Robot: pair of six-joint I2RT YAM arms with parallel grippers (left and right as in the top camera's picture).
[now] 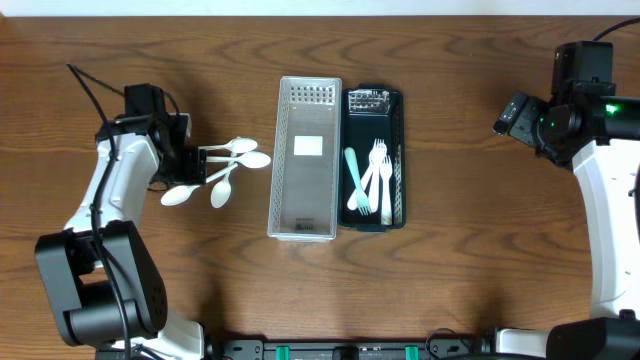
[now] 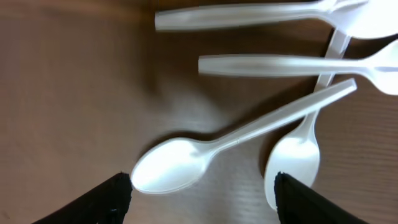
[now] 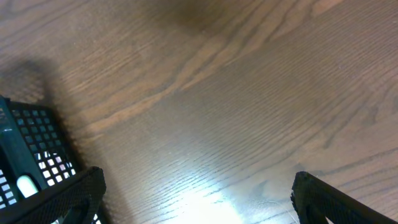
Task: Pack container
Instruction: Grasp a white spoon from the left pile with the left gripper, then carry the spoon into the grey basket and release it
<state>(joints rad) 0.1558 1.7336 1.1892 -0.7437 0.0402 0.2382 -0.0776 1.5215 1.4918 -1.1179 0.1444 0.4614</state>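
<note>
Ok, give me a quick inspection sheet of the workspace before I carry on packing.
Surface: brown wooden table, no spills seen.
Job's things: pale basket mid-table, no cutlery inside; dark tray right beside it, holding white forks and a teal utensil; several white spoons loose on the table left of the basket.
Clutter: nothing seen.
Hands: left hand open, low over the spoons, gripping none; right hand open over bare table, holding nothing.
Cables: black cable loops at the far left, clear of the spoons.
Surroundings: dark rig base along the near edge.
</note>
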